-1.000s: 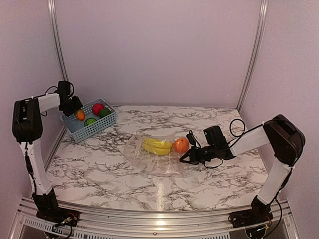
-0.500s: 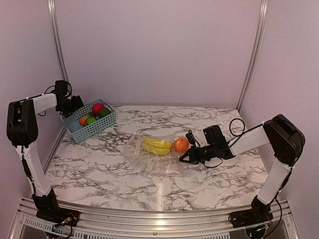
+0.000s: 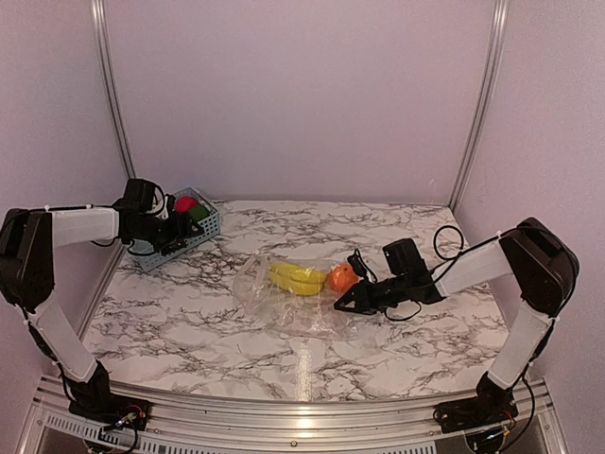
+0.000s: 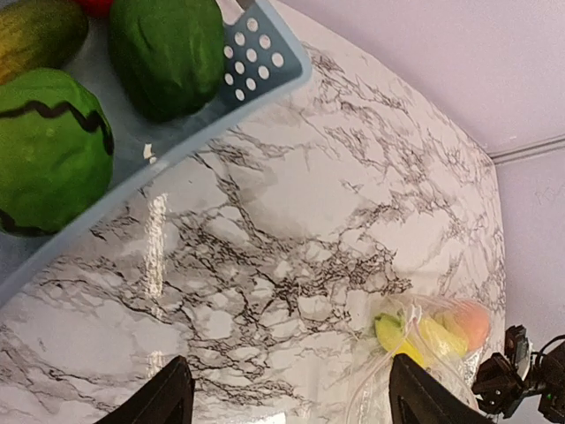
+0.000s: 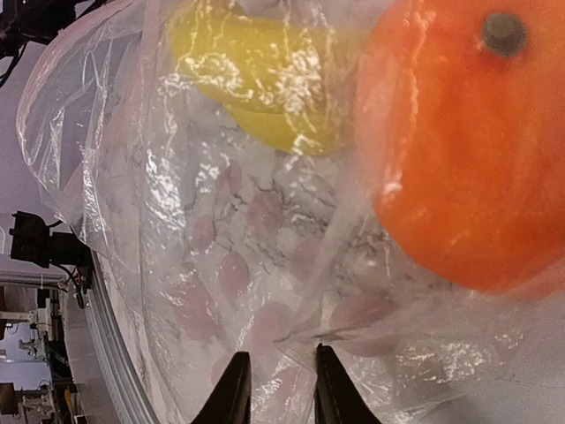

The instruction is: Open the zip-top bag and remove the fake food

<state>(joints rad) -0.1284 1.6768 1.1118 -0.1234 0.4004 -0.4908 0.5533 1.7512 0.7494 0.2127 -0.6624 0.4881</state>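
Observation:
The clear zip-top bag [image 3: 288, 298] lies mid-table with yellow bananas [image 3: 295, 277] and an orange [image 3: 342, 276] of the fake food still inside. My right gripper [image 3: 343, 305] is low at the bag's right edge, just below the orange. In the right wrist view its fingertips [image 5: 235, 389] stand a narrow gap apart over the crinkled film [image 5: 177, 221], with the orange [image 5: 459, 150] and bananas [image 5: 256, 79] ahead. My left gripper [image 3: 165, 235] hovers at the blue basket's front and is wide open [image 4: 291, 402] with nothing in it.
The blue lattice basket [image 3: 206, 230] stands at the back left, holding a red fruit [image 3: 184, 203] and green pieces [image 4: 168, 53]; a striped green one [image 4: 48, 150] lies beside them. The enclosure's walls stand close on both sides, and black cables trail behind the right wrist.
The left gripper let the orange carrot go into the basket, then swung right over the basket's front. The right jaws parted slightly and edged left.

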